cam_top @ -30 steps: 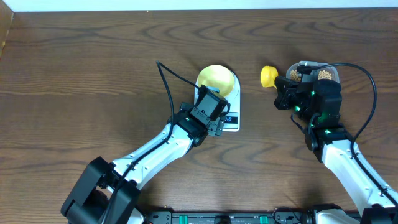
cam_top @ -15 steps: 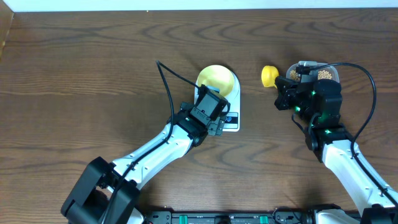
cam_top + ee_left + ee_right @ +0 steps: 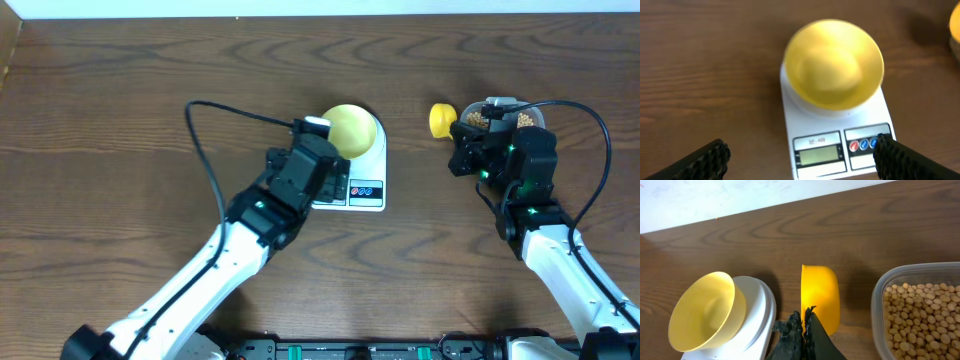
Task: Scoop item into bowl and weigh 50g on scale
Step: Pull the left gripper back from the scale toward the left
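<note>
A dark wood table [image 3: 120, 120] carries all, with a white wall strip behind its far edge. The scale [image 3: 368, 172] lies about midway along the far edge. Its long axis runs from far to near, and its screen and buttons face the near edge. The bowl [image 3: 352, 128] stands on the far end of the scale, mouth up, and it looks empty.

The beans [image 3: 920, 315] lie in a clear tub [image 3: 879, 311] near the far right part of the table, well apart from the bowl. They are small, hard and round. I judge that they roll and scatter easily, so fingers cannot pinch them; the scoop must carry them, and level.

The right gripper [image 3: 804, 319] is fully closed on the handle of the yellow scoop [image 3: 819, 297]. The scoop looks light and stiff. Its long axis runs along the far edge, with the cup toward the scale, between scale and tub. The cup seems to be on its side, but the view does not show its mouth clearly.

The left gripper [image 3: 802, 150] hangs over the near end of the scale, spread wide and holding nothing.
</note>
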Controlling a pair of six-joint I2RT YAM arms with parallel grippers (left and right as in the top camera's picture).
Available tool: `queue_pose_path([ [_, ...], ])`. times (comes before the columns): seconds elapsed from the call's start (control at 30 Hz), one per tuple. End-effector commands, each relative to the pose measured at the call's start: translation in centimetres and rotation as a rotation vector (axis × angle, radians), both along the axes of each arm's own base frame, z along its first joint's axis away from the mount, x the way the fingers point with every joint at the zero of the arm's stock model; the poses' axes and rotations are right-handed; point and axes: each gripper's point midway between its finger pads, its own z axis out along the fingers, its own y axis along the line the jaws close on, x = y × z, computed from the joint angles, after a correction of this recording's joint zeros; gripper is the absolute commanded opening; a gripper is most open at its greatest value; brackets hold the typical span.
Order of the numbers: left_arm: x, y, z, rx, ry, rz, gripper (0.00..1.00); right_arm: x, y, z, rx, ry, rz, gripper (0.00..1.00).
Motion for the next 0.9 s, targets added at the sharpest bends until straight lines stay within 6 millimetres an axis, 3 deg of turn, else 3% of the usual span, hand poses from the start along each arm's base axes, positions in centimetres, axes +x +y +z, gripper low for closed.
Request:
queue_pose_path([
  [0.0,0.3,1.5,0.5,-0.004,-0.011,0.048,0.93,0.5,-0.5,0.6,-0.016,-0.024,-0.003,0.01],
  [0.37,0.7,2.5,0.1,-0.034,0.027,0.020,0.93,0.7,-1.6,0.7,-0.016,-0.026,-0.031,0.01],
  [0.87,2.4,10.0,-0.7,0.042,0.058,0.175,0.94,1.0,-3.0,1.0,-0.014,-0.041,-0.064,0.01],
])
